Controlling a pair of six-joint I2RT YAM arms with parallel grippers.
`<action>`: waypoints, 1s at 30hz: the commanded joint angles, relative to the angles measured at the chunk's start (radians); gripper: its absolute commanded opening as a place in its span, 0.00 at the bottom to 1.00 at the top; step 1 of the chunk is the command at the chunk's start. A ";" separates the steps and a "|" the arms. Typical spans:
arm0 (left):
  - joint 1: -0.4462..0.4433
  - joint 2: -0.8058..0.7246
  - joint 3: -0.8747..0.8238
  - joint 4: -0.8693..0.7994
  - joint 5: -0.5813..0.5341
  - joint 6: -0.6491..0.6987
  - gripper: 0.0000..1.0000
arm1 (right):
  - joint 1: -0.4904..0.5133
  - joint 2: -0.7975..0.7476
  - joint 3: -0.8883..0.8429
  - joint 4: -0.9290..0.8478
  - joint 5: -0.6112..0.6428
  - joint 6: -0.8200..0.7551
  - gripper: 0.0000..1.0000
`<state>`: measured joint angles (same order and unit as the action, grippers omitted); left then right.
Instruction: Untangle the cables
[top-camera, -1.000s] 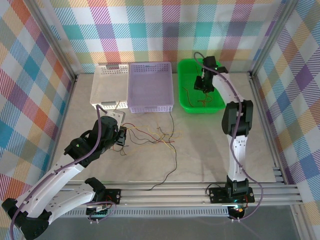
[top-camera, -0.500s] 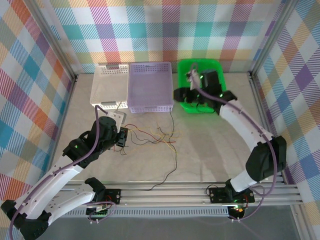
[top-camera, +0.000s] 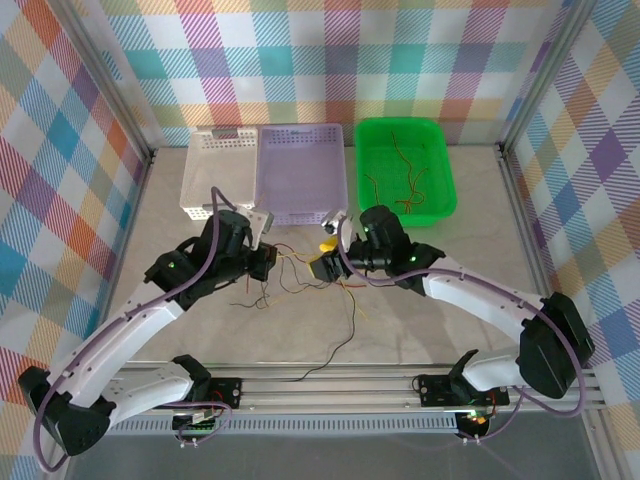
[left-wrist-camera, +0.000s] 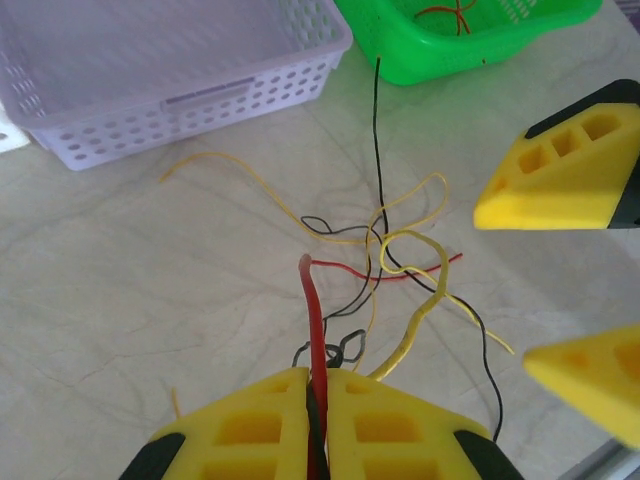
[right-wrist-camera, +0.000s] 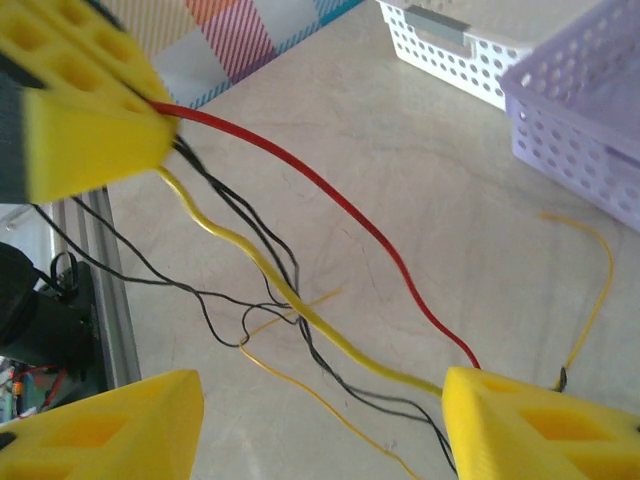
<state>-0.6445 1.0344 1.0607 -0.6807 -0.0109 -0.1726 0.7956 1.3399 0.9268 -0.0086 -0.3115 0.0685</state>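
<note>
Left gripper (left-wrist-camera: 317, 385) jaws clench the red strand of thin red, yellow and black cables (left-wrist-camera: 380, 225) tangled mid-tabletop (top-camera: 440, 310), near a lilac perforated plastic basket (top-camera: 300, 180); right gripper (right-wrist-camera: 320, 420) jaws gape astride them, bare tabletop toward the near edge.

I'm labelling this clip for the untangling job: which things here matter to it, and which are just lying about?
Job: thin red, yellow and black wires, tangled; left hand, shut on them; right hand, open; green plastic tray holding loose wires.
Lying about: lilac perforated plastic basket; white perforated plastic basket.
</note>
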 joint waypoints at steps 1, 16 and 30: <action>0.005 0.016 0.042 -0.013 0.046 -0.025 0.00 | 0.040 0.006 -0.010 0.077 0.087 -0.079 0.64; 0.003 0.029 0.049 -0.014 0.119 -0.011 0.00 | 0.083 0.102 0.047 0.036 0.220 -0.141 0.19; 0.005 0.050 0.050 -0.046 0.011 0.051 0.39 | 0.073 -0.025 0.074 -0.080 0.356 -0.159 0.00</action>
<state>-0.6445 1.0779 1.0817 -0.6952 0.0330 -0.1387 0.8761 1.3506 0.9562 -0.0555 0.0010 -0.0696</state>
